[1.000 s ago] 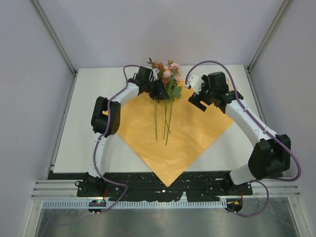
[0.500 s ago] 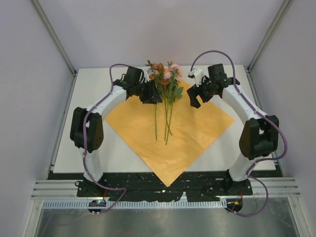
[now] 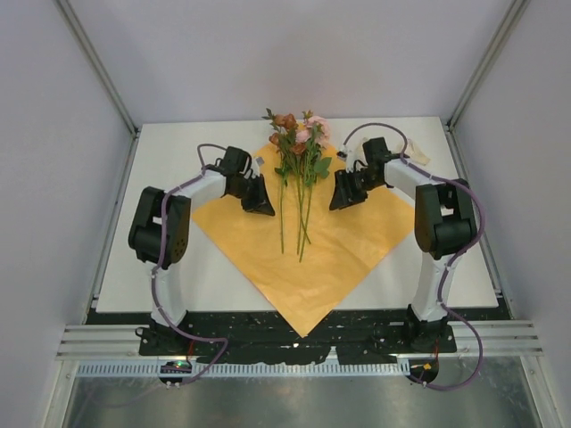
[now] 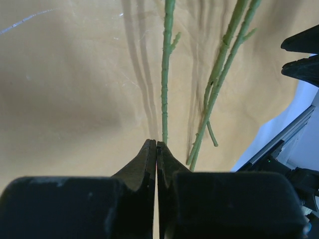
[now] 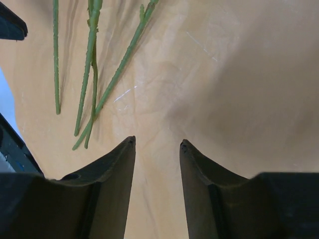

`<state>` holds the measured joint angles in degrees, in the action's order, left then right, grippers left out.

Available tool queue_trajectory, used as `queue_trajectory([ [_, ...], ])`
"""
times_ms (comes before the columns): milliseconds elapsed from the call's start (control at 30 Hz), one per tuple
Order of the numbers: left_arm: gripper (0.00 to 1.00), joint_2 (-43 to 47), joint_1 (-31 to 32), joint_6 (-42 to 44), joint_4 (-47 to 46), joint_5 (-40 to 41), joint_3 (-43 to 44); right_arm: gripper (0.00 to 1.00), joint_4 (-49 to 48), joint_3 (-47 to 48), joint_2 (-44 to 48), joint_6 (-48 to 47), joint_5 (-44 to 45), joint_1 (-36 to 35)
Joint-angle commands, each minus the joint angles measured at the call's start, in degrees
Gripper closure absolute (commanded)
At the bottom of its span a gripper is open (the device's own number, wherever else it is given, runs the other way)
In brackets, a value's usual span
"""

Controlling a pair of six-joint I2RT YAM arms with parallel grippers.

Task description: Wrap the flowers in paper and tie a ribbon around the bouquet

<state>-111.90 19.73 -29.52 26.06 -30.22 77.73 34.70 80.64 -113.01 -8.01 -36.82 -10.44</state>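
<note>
Orange paper lies flat on the white desk, turned like a diamond, its near corner overhanging the desk's front edge toward the arm bases. Flowers lie along the sheet's middle line, with the blooms at the far corner and partly past the paper's edge. The far corner itself is hidden under leaves. Stems run toward the near side and end about mid-sheet. Left claw is low on the paper, just left of the stems. Its wrist view shows the fingers pressed together, tips meeting right at the sheet beside the nearest stem. Whether a pinch of paper is caught between them I cannot tell, as the tips cover the contact. Right claw is low over the paper just right of the stems. Its fingers are parted, bare orange shows through the gap and nothing is between them. Whether its tips touch the sheet is unclear. Both wrist views cut the stems off at the top edge of the picture. From overhead each claw reads only as a dark lump, with the fingers not separable. A small pale cream shape sits on the desk just beyond the right arm, partly covered by it and too small to identify.
</note>
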Motion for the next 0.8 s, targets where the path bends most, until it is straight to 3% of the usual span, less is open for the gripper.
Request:
queue_trajectory([
  [0,0.96,-3.3,0.9,0.1,-3.6,-2.1,1.5,0.57,-5.6,-0.9,-2.3,6.1,-2.6,-0.5],
  [100,0.98,-5.2,2.1,-0.5,-3.8,-2.2,2.2,0.65,-5.6,-1.6,-4.1,6.2,-2.8,-1.0],
  [333,1.0,-7.5,5.5,-1.0,-4.4,-2.6,3.5,0.72,-7.6,-5.0,-6.0,7.8,-3.3,-1.8],
  [767,0.98,-6.7,7.1,0.9,-1.7,-2.4,4.1,0.74,-9.8,-7.2,-7.1,10.2,-2.8,-2.2],
])
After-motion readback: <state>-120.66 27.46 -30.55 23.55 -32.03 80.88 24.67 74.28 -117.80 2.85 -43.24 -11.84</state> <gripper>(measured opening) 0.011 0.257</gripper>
